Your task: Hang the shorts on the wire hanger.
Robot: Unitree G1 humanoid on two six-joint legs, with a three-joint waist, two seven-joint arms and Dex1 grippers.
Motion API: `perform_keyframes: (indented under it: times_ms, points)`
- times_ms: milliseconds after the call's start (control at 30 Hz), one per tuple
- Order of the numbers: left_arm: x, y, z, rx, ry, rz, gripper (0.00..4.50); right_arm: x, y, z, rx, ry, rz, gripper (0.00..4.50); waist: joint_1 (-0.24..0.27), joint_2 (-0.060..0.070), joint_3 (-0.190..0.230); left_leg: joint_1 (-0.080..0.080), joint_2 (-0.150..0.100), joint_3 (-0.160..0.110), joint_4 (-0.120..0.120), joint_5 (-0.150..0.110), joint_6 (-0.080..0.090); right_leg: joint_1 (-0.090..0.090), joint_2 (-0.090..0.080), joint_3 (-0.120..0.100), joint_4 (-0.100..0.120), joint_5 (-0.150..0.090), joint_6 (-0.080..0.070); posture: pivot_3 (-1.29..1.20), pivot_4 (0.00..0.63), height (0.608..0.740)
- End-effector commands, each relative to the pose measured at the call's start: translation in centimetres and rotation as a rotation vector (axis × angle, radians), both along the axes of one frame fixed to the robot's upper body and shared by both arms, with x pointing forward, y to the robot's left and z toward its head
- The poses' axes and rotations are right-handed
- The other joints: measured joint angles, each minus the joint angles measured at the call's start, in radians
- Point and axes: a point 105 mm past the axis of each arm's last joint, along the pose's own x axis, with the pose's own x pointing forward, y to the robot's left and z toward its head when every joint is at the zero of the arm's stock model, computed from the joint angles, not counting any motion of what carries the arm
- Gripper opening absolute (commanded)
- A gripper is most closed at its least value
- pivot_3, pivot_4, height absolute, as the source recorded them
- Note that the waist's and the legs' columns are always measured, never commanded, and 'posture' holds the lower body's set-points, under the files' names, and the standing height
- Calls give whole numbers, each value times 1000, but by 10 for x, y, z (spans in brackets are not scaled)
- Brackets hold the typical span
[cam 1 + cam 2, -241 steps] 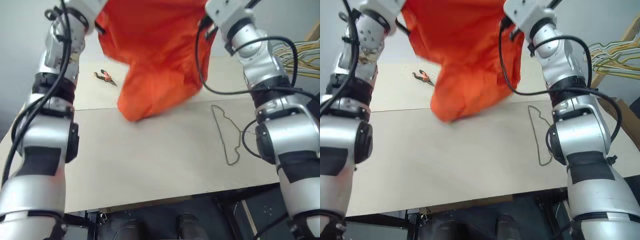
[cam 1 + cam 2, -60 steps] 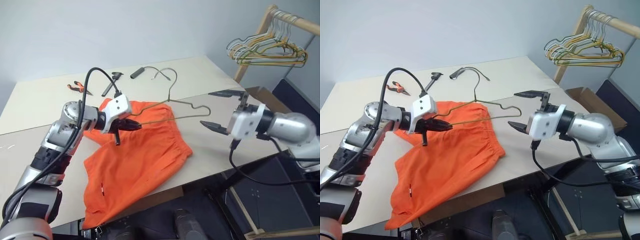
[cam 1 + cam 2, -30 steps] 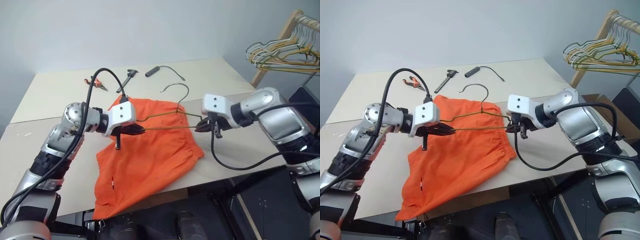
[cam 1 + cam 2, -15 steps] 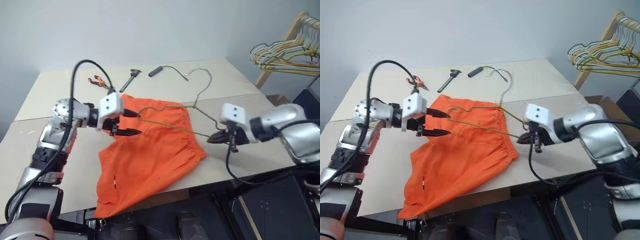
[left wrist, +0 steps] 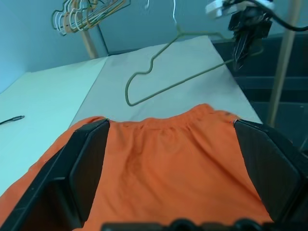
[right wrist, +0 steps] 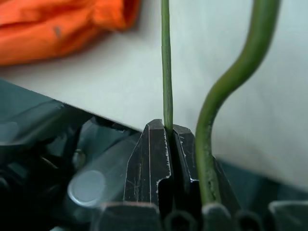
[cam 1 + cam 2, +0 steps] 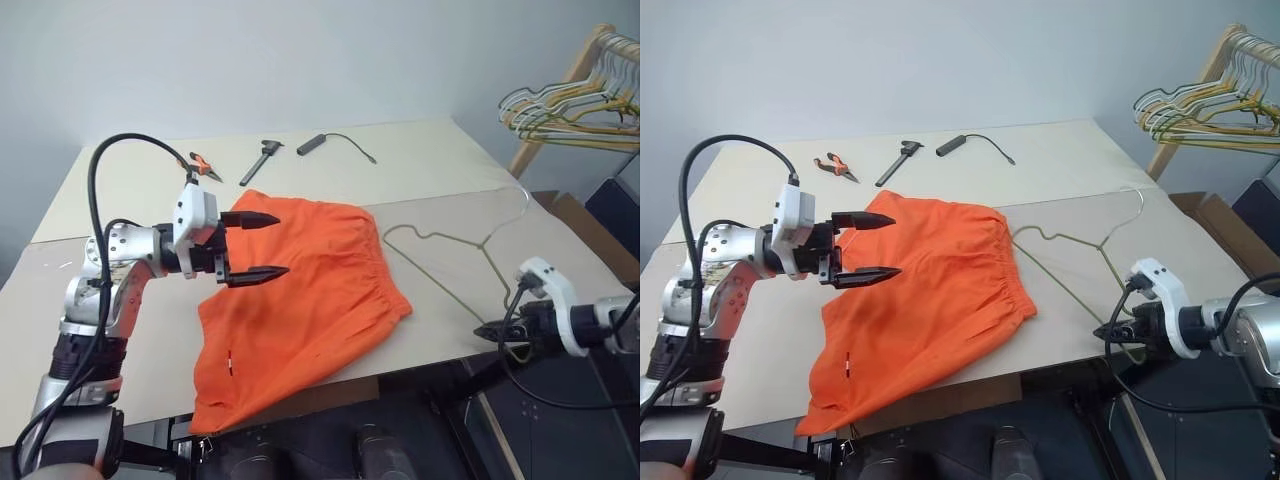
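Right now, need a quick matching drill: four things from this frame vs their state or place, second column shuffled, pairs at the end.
1. shorts
2. wire hanger
3. left tool
4. right tool

A. open, above the orange fabric
B. shut on thin wire at the table's front edge
C. spread flat on the table
D. beside the waistband, off the fabric, held at one end

Pairs: 1-C, 2-D, 3-A, 4-B

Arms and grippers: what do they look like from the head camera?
Both arms are silver-grey metal segments with black joint bands and looping black cables. The left gripper has a white boxy wrist block and two pointed black fingers; the right gripper has the same white block and black tips.
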Motion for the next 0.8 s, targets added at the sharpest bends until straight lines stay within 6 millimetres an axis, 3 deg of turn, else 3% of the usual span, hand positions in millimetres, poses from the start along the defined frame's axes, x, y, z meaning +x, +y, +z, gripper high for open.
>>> perform_keyframes:
  times_ms: [33, 467, 700, 800]
  points:
    - [-8, 0, 13, -4, -43, -10, 4475, 0, 2, -1, 37, 31, -33, 0, 3, 0, 0, 1, 0, 0, 0, 0, 0, 1, 0, 0, 0, 0, 0, -143, 98, 740]
    - [-21, 1, 13, 15, -33, -20, 4475, -6, 2, -17, 71, 124, -43, 0, 46, 1, 1, 1, 0, 0, -1, 0, 1, 2, 0, 0, -3, 0, 0, -107, 100, 740]
    - [-26, 2, 12, 16, -28, -16, 4475, -8, -13, -11, 73, 137, -110, 0, 54, 2, 2, 1, 0, 0, -1, -1, 1, 2, 0, 0, -3, -1, -1, -98, 107, 740]
    - [-27, 3, 11, 17, -25, -17, 4475, -14, -10, -9, 82, 146, -77, 0, 58, 2, 3, 1, 0, 0, -1, -1, 1, 2, 0, 0, -3, -4, -6, -100, 108, 740]
